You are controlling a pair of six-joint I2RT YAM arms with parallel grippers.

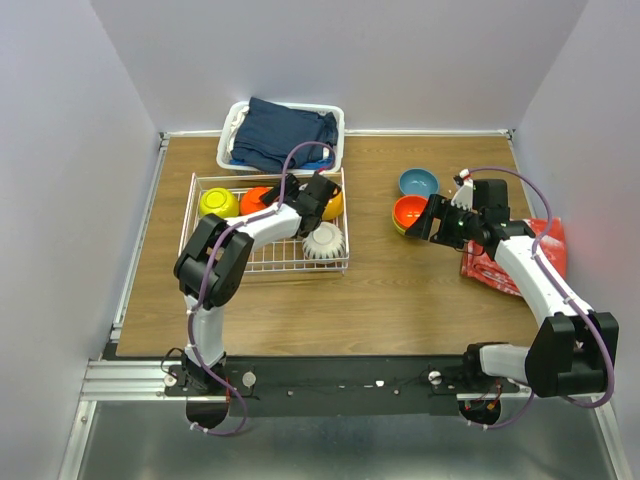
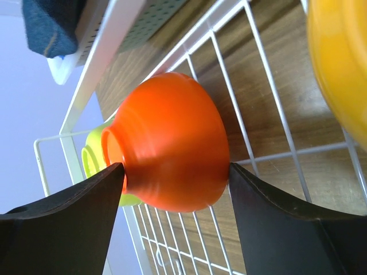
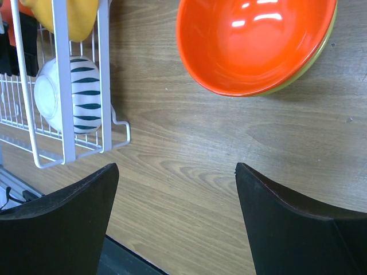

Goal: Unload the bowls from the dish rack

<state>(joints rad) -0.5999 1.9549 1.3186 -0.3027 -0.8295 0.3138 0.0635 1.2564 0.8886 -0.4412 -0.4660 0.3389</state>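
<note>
A white plastic basket (image 1: 337,121) sits at the far edge of the wooden tabletop (image 1: 400,300), close to the back wall. A crumpled dark blue cloth (image 1: 285,135) fills it and rises above its rim. A flat red bag (image 1: 552,245) lies near the tabletop's right edge, well apart from the basket.

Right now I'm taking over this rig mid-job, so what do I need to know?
Left end effector: open around the red-orange bowl inside the dish rack.
Right end effector: open, empty, over the table.
Done: blue bowl and second red-orange bowl, nested in a lime-green bowl, are out on the table.
Left: the first red-orange bowl, the other lime-green bowl, orange-yellow bowl and white ribbed bowl.
</note>
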